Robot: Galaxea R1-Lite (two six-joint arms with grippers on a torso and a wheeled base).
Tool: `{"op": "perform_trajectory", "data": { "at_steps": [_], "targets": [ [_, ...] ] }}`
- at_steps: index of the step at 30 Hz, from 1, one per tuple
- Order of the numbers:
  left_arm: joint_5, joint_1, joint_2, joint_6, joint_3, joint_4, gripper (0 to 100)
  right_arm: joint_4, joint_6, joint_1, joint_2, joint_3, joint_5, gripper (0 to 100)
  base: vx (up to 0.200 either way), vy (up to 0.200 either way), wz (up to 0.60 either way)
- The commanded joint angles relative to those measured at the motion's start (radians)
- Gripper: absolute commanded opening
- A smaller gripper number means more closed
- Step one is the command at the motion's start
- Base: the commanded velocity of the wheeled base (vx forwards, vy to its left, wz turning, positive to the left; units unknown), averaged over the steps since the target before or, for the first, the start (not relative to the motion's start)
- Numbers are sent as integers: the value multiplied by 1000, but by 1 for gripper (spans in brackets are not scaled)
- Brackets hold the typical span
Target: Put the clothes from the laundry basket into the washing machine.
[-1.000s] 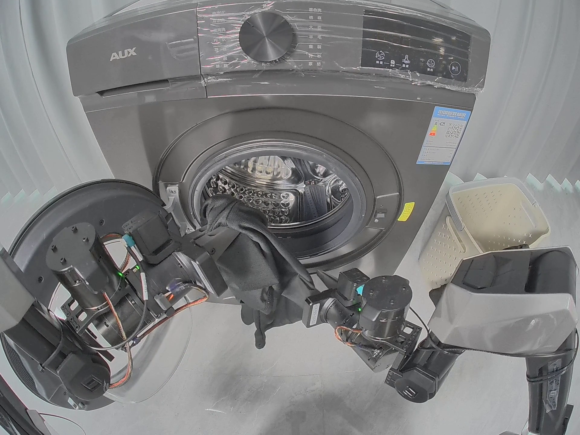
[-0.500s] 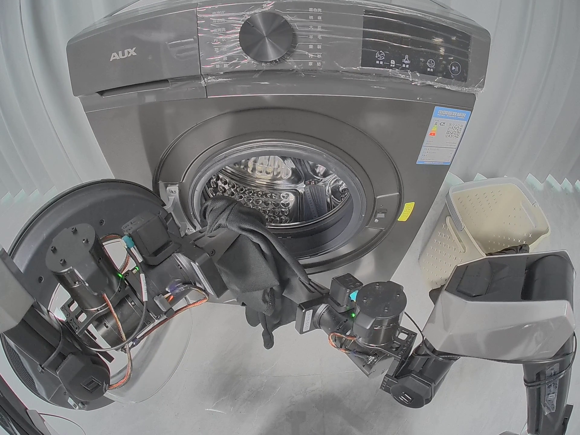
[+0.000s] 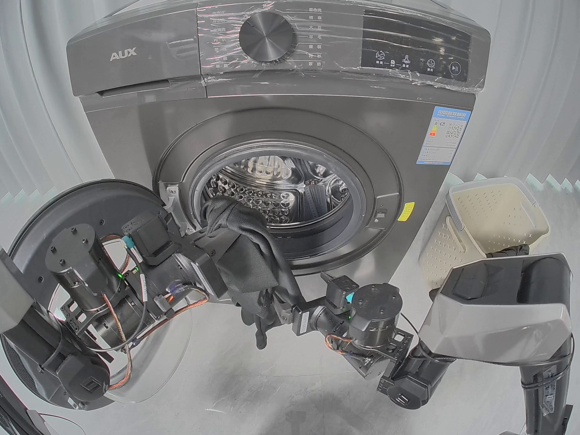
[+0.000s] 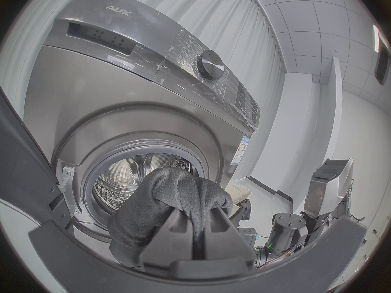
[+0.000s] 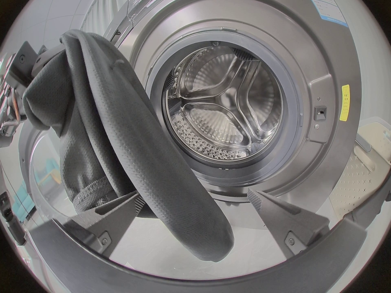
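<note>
1 black garment (image 3: 248,255) in clamped left gripper (image 4: 198,224), wrist view shows right gripper (image 5: 192,194) spread

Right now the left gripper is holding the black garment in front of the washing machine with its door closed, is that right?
Not quite: the door is swung open, as the head view shows. The left gripper does hold the black garment in front of the washing machine.

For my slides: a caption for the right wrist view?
Open right gripper straddling a hanging dark garment before the washing machine.
</note>
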Motion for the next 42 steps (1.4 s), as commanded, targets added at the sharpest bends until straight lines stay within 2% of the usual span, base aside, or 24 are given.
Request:
{"op": "perform_trajectory", "data": {
  "at_steps": [1, 2, 3, 14, 19, 20, 22, 25, 33, 42],
  "targets": [
    [0, -1, -1, -2, 2, -1, 0, -2, 0, -2, 11, -8, -1, 100, 0, 0, 0],
    [0, -1, -1, 0, 0, -1, 0, -4, 0, -4, 12, -13, -1, 100, 0, 0, 0],
    [0, -1, -1, -2, 0, -1, 0, -4, 0, -5, 12, -16, -1, 0, 0, 0, 0],
    [-3, 1, -1, -3, 14, -1, 0, -16, 7, 12, -8, -5, -1, 0, 0, 0, 0],
    [-23, 13, 0, -11, 31, -1, 0, -21, 12, 31, -90, 65, -3, 0, 0, 0, 0],
    [-24, 16, 2, -25, 29, -1, 100, -19, 12, 31, -109, 82, -4, 0, 0, 0, 0],
    [-23, 35, 8, -65, 29, -1, 100, -18, 13, 28, -158, 105, -8, 0, 0, 0, 0],
    [-21, 67, 17, -89, 32, -1, 100, -13, 13, 10, -210, 117, -8, 0, 0, 0, 0],
    [-14, 96, 78, -77, 31, -1, 100, -16, 12, -2, -288, 157, 0, 0, 0, 0, 0],
    [-14, 101, 117, -72, 51, -1, 100, -19, 12, -19, -299, 145, 0, 0, 0, 0, 0]
  ]
}}
